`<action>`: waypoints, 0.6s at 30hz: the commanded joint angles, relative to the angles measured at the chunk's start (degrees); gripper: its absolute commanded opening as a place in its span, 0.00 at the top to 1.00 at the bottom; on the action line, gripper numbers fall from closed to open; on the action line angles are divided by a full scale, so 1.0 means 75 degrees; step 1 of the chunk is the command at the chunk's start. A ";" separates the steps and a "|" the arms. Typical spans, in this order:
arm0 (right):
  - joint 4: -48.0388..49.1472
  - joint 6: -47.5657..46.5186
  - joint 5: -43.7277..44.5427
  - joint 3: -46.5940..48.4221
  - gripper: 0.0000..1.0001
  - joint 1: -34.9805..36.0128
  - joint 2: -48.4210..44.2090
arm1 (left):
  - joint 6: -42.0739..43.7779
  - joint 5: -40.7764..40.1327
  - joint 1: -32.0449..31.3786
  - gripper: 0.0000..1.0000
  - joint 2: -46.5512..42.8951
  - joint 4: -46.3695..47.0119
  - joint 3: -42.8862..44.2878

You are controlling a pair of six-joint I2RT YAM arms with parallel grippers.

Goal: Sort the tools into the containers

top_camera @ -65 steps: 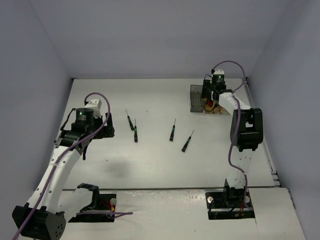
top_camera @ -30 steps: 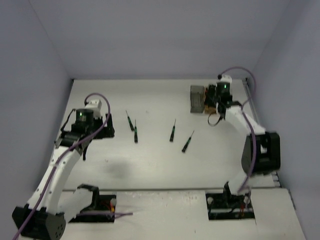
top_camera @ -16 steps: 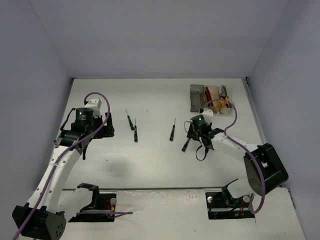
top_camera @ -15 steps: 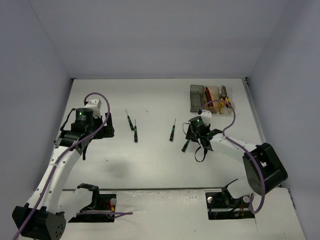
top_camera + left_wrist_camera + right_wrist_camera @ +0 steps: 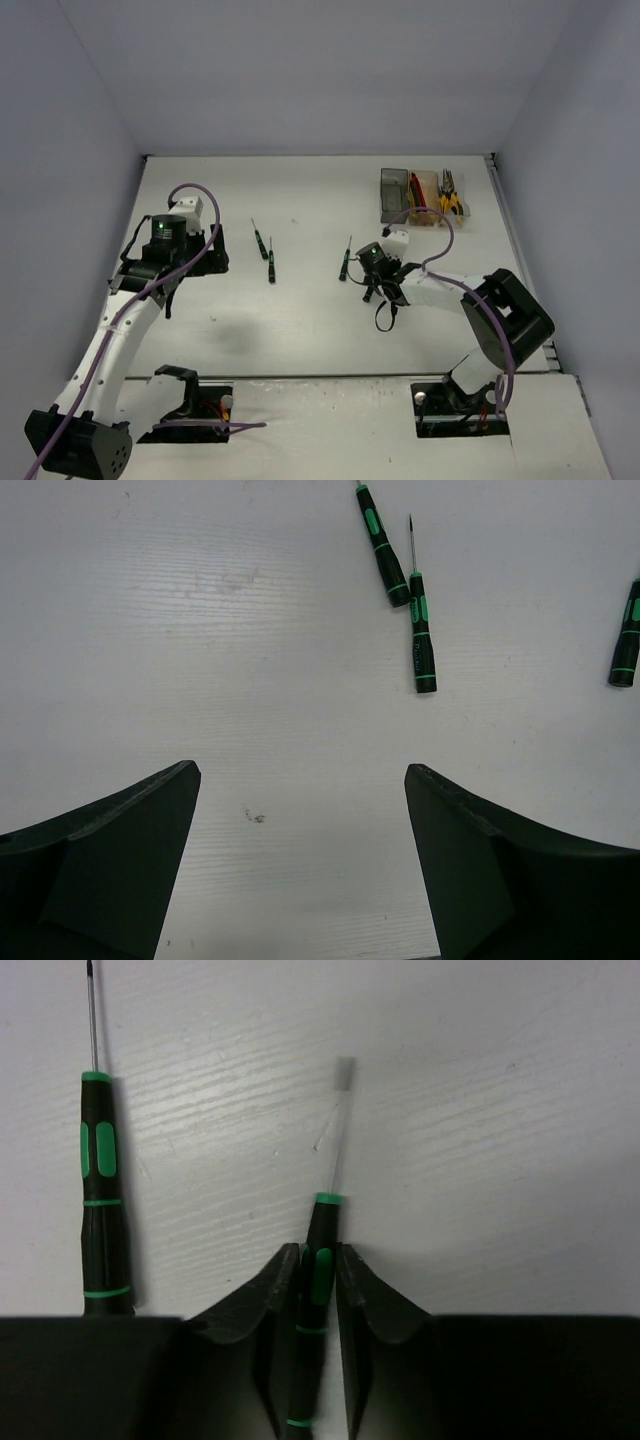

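Several thin black-green screwdrivers lie on the white table. My right gripper is shut on the handle of one screwdriver, its shaft pointing away from the wrist, low over the table. Another screwdriver lies just left of it and also shows in the top view. Two more screwdrivers lie left of centre and show in the left wrist view. My left gripper is open and empty above bare table, short of them.
Three small bins stand side by side at the back right: a smoky grey bin, an amber bin holding red items, and a clear bin holding yellow-handled pliers. The walls close in on the left, right and back.
My right arm swung from the bins at the back right down and left to the screwdriver near the centre and shut on its handle. The left arm has not moved.
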 commanded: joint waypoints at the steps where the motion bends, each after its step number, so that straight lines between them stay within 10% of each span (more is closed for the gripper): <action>1: -0.0279 0.0277 0.0229 0.0012 0.88 0.0133 0.0474 | -0.0105 0.0078 0.0047 0.19 -0.0051 0.0383 0.0060; 18: -0.0411 -0.4367 -0.0008 0.4477 1.00 -0.1389 0.0625 | -0.0086 -0.0010 0.0047 0.19 -0.0051 0.0366 0.0043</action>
